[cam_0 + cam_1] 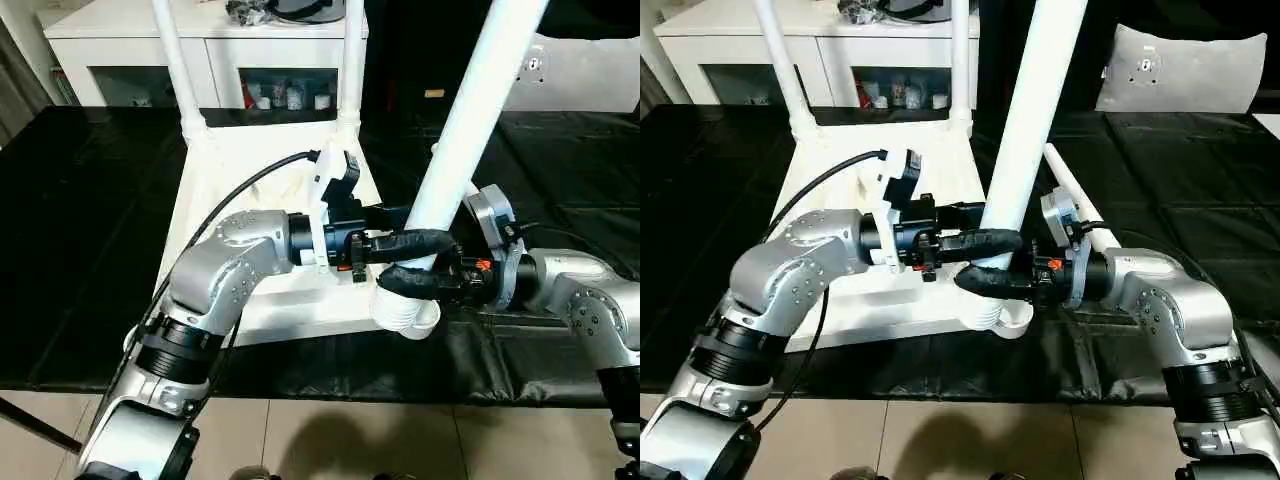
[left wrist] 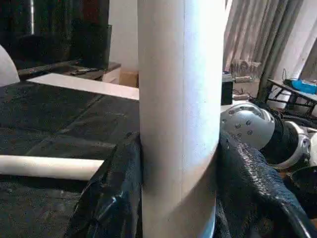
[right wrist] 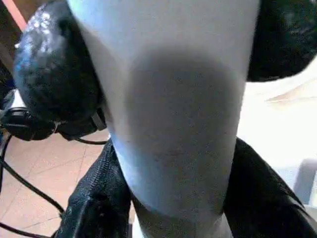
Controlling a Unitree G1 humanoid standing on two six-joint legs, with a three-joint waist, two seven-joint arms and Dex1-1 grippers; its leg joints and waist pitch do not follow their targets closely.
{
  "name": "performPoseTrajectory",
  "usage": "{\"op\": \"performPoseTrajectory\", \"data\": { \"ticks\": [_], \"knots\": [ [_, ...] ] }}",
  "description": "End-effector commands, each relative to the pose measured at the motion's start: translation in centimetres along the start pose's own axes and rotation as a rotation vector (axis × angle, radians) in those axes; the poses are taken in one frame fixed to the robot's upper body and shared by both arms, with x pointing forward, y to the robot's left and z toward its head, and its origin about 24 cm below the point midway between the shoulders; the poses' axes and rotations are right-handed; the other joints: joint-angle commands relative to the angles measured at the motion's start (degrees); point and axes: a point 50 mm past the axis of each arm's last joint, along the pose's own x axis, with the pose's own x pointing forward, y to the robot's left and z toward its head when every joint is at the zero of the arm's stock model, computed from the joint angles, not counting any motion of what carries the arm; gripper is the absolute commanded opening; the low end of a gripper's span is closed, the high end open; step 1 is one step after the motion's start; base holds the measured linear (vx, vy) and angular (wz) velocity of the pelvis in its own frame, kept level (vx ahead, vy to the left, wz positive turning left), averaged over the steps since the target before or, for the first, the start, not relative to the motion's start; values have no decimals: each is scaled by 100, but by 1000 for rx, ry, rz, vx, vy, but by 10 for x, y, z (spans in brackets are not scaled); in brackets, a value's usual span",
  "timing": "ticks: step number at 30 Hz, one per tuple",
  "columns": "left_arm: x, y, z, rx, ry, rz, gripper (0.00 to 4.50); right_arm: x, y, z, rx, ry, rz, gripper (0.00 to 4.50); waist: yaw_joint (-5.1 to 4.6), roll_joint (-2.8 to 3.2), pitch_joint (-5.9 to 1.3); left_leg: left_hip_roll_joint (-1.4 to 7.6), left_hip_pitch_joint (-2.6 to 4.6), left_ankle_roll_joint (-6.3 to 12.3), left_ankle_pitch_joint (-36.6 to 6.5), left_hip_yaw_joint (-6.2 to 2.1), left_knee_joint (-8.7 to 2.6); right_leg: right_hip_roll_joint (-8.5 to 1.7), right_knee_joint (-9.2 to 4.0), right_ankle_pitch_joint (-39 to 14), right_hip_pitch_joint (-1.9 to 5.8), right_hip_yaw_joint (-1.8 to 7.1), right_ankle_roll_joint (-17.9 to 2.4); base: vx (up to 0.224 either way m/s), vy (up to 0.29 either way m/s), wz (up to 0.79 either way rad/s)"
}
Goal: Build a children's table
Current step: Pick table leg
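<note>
A black sheet (image 1: 90, 250) covers the work table, and on it the white table top (image 1: 270, 200) lies upside down with two legs (image 1: 176, 60) standing in its far corner sockets. At its near right corner a third leg (image 1: 470, 120) leans upright, clamped by the left gripper (image 1: 425, 240) and the right gripper (image 1: 405, 280) just below it. Another leg (image 1: 1070, 185) lies loose beside them.

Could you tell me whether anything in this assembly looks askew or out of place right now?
Yes: the leg gripped by the left gripper and right gripper leans at the near corner of the tabletop, unlike the two upright far legs. A fourth leg lies loose on the black cover.
</note>
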Motion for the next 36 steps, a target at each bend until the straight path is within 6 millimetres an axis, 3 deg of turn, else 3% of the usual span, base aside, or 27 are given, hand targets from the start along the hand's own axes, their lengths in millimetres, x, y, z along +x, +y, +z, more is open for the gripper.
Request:
{"op": "performPoseTrajectory", "data": {
  "ticks": [1, 7, 10, 19, 21, 25, 29, 30, 32, 36],
  "knots": [
    [1, 3, 7, 53, 9, 30, 187, 4, 0, 0, 5, 0, 13, 198, 15, -139, -442, 242, -39, 489, -301, -33, -350, -365, -477, -2380, 435, 304, -135, 0, 0, 0],
    [0, 5, 5, 51, 27, 60, 187, 5, 0, -1, 7, 0, 11, 198, 15, -135, -441, 252, -30, 490, -311, -36, -351, -372, -475, -2350, 431, 309, -182, 0, 0, 0],
    [2, 3, 7, 1, 3, 30, 257, 6, -2, -1, 2, 0, -10, 197, 9, -135, -441, 242, -33, 480, -328, -28, -349, -369, -476, -2360, 432, 306, -197, 0, 0, 0],
    [13, -10, 8, -29, -60, -49, 306, 13, -20, -3, -47, -25, -184, 191, -7, -113, -446, 255, -24, 429, -322, -34, -356, -379, -462, -2267, 429, 314, -266, 0, 0, 0],
    [15, -10, 12, -44, -116, -39, 343, 15, -22, -3, -49, -34, -197, 191, -6, -112, -446, 259, -27, 432, -328, -31, -353, -386, -465, -2247, 439, 310, -295, 0, 0, 0],
    [15, -11, 22, -124, -263, -41, 348, 18, -22, -5, -52, -47, -208, 191, 4, -114, -444, 270, -27, 473, -321, -28, -351, -388, -453, -2177, 437, 320, -354, 0, 0, 0],
    [11, 0, 33, -218, -427, 69, 348, 22, -25, -4, -67, -81, -260, 191, 4, -131, -452, 258, -41, 467, -304, -27, -342, -382, -456, -2147, 444, 310, -406, 0, 0, 0],
    [10, 1, 33, -219, -438, 81, 348, 22, -26, -5, -70, -83, -266, 191, -3, -161, -444, 241, -41, 488, -293, -18, -345, -372, -467, -2199, 445, 307, -359, 0, 0, 0],
    [8, 2, 34, -203, -449, 101, 348, 23, -26, -4, -78, -87, -277, 191, -6, -161, -437, 235, -41, 507, -304, -19, -352, -369, -488, -2351, 443, 304, -258, 0, 0, 0],
    [-1, 14, 38, -209, -508, 243, 348, 25, -29, -3, -101, -112, -336, 190, -46, -131, -434, 240, -42, 510, -305, -28, -349, -351, -498, -2315, 432, 298, -154, 0, 0, 0]
  ]
}}
